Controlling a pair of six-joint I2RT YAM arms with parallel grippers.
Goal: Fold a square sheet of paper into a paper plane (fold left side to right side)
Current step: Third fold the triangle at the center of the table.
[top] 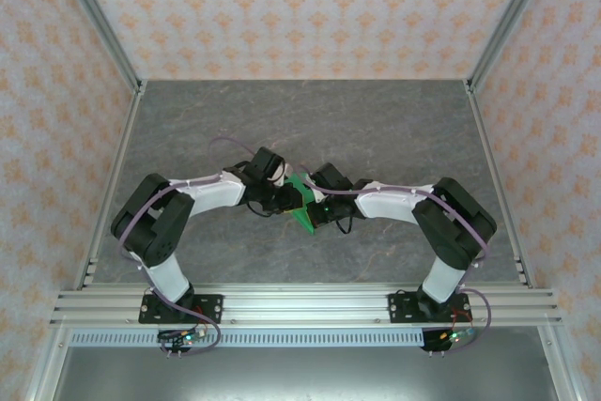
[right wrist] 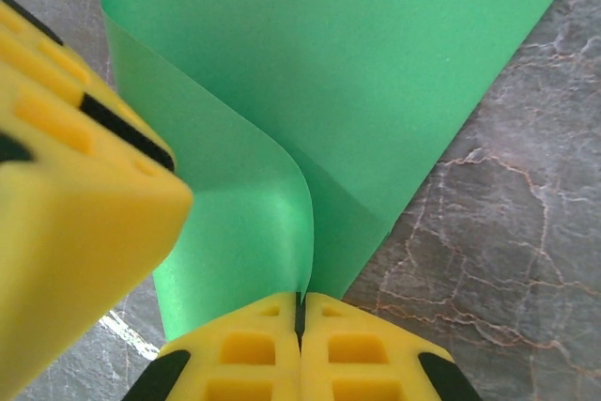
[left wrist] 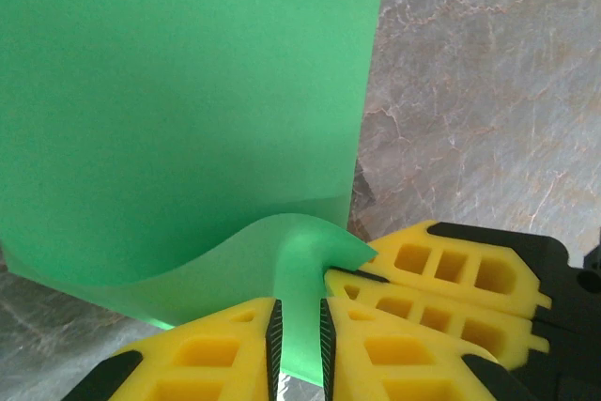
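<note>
Right claw (right wrist: 300, 300) pinches the green sheet (right wrist: 376, 63); left claw (left wrist: 300, 307) stands narrowly apart, seemingly straddling it.

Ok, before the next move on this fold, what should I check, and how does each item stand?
1. Right gripper shut on the green sheet: ok.
2. Left gripper clamped on it: not ok, its jaws stand apart with paper in the gap.
3. Fold pressed flat: not ok, the sheet bows up in a curl.
4. Edges aligned: cannot tell.
5. Grippers clear of each other: cannot tell, very close.
</note>
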